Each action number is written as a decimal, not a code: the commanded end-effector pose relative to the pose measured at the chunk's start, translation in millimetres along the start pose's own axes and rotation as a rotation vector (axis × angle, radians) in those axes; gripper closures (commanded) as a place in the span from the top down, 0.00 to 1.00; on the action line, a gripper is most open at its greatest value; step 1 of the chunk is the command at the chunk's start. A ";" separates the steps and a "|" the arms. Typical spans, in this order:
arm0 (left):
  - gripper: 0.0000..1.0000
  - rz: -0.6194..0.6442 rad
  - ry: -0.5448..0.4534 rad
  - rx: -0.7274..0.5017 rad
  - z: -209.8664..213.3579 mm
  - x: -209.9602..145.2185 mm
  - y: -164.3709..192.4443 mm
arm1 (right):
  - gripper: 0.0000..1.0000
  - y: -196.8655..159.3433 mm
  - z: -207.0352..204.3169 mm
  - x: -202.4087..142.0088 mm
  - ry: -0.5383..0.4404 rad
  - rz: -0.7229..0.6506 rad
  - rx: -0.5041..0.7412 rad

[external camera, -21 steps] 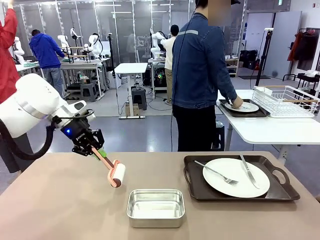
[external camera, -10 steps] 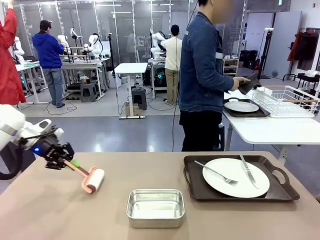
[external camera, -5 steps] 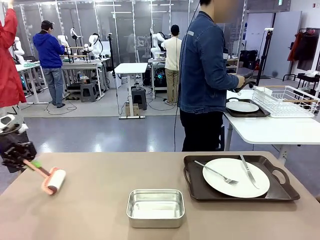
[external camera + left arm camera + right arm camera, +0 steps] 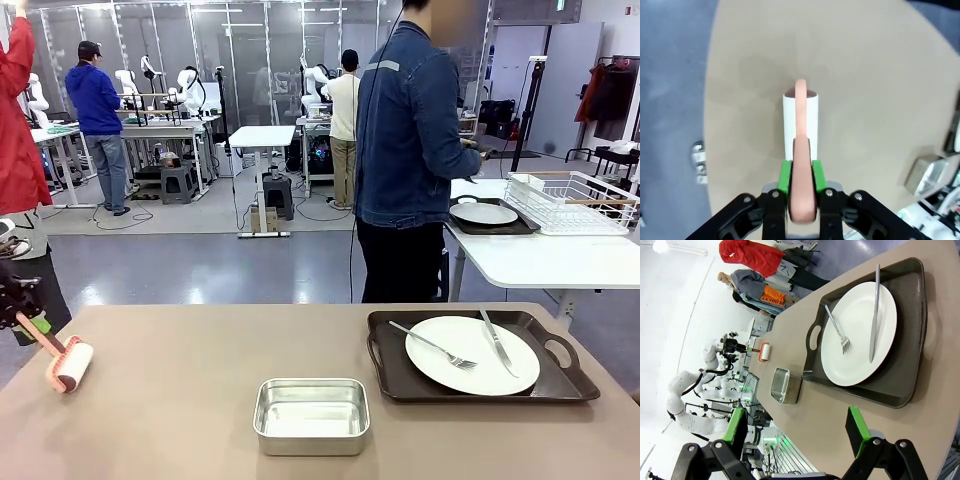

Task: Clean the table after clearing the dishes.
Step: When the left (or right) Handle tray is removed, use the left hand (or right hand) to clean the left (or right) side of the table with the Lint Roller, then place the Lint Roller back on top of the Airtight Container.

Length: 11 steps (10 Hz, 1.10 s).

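At the left edge of the table [image 4: 180, 400], well left of the steel pan [image 4: 311, 415], we hold a lint roller [image 4: 70, 365].

Our left claw [image 4: 22, 318] is clamped tight on the roller's pink handle, a green pad on either side, and the white roll sits low over the tabletop; we cannot tell whether it touches. Just right of the pan, a dark tray [image 4: 400, 385] carries a white plate [image 4: 472, 355] with a fork [image 4: 432, 345] and a knife [image 4: 497, 342] lying on it. Our right claw [image 4: 796, 426] hangs beyond the tray on the side away from the pan, jaws spread wide with nothing between them. Far behind the pan, a person [image 4: 405, 150] stands at a white table [image 4: 540, 260], where a second plate [image 4: 483, 213] rests on a second tray [image 4: 500, 229].
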<state>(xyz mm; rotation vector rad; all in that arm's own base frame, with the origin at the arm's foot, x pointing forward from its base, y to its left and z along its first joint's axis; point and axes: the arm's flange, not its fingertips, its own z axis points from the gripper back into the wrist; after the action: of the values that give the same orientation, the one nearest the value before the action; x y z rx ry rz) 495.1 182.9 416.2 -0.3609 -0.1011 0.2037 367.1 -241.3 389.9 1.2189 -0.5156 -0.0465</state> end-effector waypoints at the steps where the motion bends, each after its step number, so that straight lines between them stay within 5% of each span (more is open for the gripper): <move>1: 0.21 -0.027 -0.028 0.084 35.9 -26.2 -34.1 | 1.00 4.0 -0.4 0.0 -0.009 0.005 0.007; 5: 0.21 -0.095 -0.105 0.245 121.8 -77.4 -105.5 | 1.00 4.0 -0.4 0.0 -0.009 0.005 0.007; 6: 0.21 -0.090 -0.087 0.169 98.1 -46.6 -77.6 | 1.00 4.0 -0.4 0.0 -0.009 0.005 0.007; 11: 0.21 -0.090 -0.087 0.169 98.1 -46.6 -77.6 | 1.00 4.0 -0.4 0.0 -0.009 0.005 0.007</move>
<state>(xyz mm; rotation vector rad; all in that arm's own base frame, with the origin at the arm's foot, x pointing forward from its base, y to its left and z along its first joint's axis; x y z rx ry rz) 452.4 134.9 523.2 -0.1547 -0.1528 0.1538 367.2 -241.2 389.9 1.2191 -0.5154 -0.0463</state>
